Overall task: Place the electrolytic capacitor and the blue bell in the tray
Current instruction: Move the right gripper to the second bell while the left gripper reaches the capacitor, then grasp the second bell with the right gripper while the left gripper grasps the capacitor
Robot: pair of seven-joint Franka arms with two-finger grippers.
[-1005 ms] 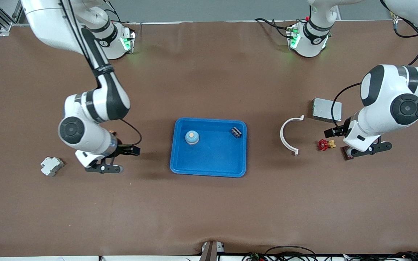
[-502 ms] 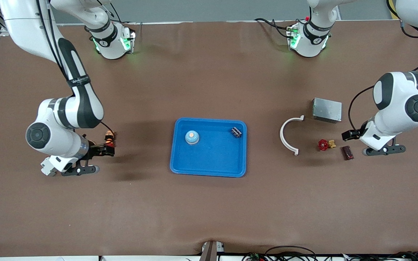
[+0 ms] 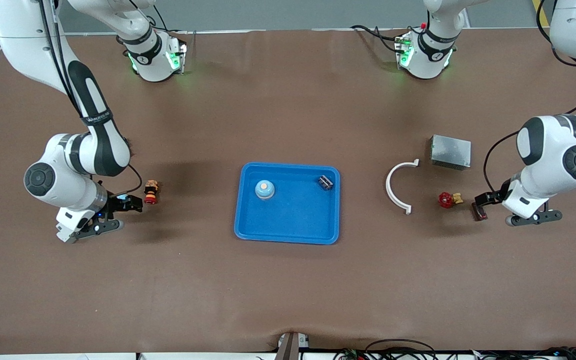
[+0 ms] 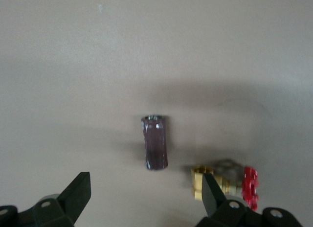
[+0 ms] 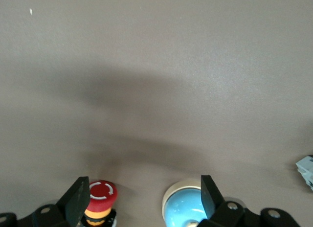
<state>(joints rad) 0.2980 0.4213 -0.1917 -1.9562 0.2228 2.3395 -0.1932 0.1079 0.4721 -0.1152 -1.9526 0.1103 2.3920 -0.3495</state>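
The tray (image 3: 288,230) holds the bell (image 3: 264,189) and, at its corner toward the left arm's end, the capacitor (image 3: 325,182), but the task looks unfinished, with the left tool (image 3: 532,219) and right tool (image 3: 90,229) spread empty, well apart from the tray.

Grey metal box (image 3: 450,151), white curved bracket (image 3: 397,186), red-handled valve (image 3: 448,199), dark red block (image 3: 479,212), red push-button (image 3: 151,192).
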